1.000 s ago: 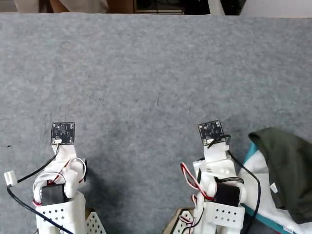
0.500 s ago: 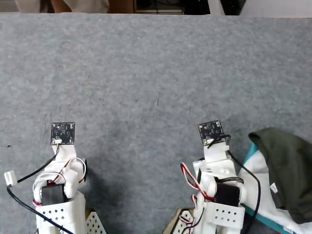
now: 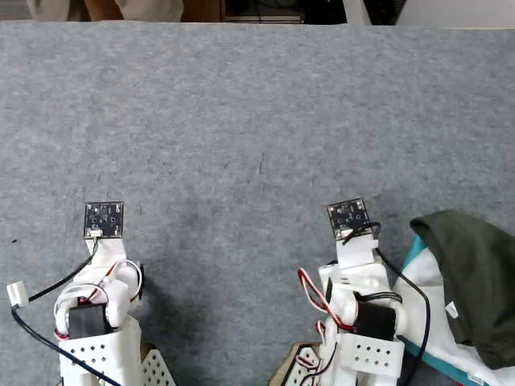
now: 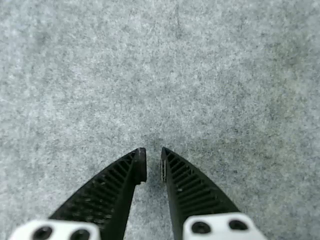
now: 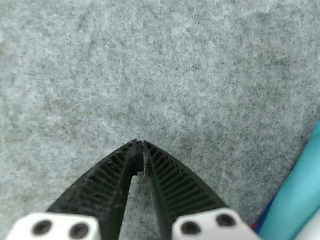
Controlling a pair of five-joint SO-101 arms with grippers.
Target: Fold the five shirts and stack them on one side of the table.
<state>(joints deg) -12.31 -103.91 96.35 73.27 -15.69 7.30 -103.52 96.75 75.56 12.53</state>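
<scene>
The shirts (image 3: 436, 312) lay heaped at the desk's (image 3: 257, 121) near right edge, beside the right gripper (image 5: 139, 146), which was clenched and empty. The left gripper (image 4: 153, 165) was all but closed, also empty. Best to open wide and pinch only the dark top shirt (image 3: 475, 273) by its edge.
</scene>
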